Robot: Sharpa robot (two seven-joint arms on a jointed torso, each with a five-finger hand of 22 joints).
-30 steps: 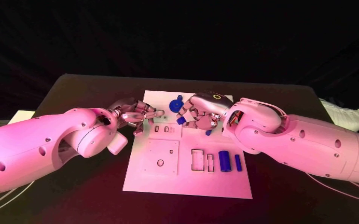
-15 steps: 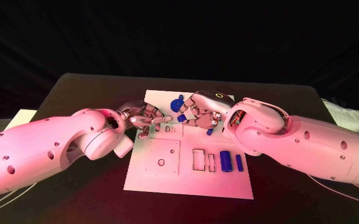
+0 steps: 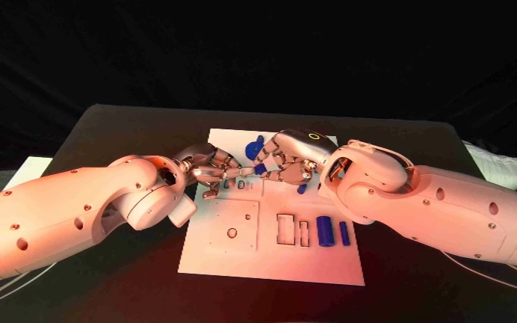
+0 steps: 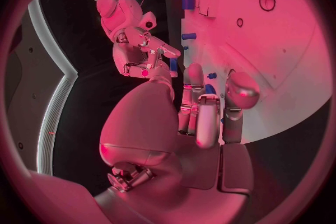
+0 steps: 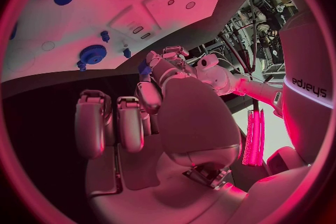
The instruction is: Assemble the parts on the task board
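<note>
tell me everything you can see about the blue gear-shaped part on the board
The blue gear is a small round piece with a toothed rim, plastic by its look. It sits near the far edge of the white task board. The right hand hovers beside it, holding another small blue part; whether it touches the gear is unclear.

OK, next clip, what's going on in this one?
Both robot hands are working close together over the far half of the white task board. The right hand pinches a small blue part at its fingertips, with the left hand right beside it; whether the left hand holds anything cannot be told. A blue gear sits at the board's far edge, and two blue cylinders lie nearer the robot, untouched.
</note>
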